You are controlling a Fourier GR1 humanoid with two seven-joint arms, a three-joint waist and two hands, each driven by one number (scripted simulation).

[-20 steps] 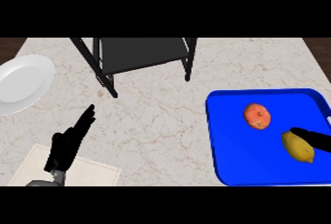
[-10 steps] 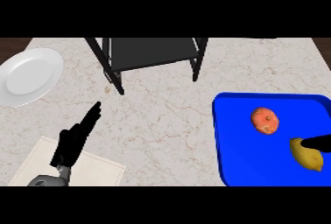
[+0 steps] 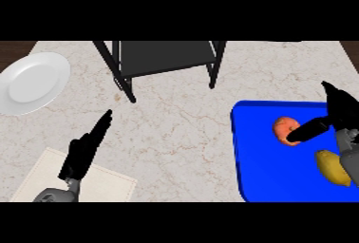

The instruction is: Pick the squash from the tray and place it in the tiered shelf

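Squash (image 3: 329,167) lay in the blue tray (image 3: 259,161), beside an orange fruit (image 3: 282,127), well apart from the tiered shelf (image 3: 165,57). The right hand (image 3: 339,111) hung over the tray with fingers spread, holding nothing. The left hand (image 3: 82,154) showed straight-fingered over the desk (image 3: 182,133).

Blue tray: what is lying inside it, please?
Inside the blue tray lie a round orange fruit and the yellow squash. The right hand hangs over them, its thumb covering part of the fruit, its forearm the squash's right edge.
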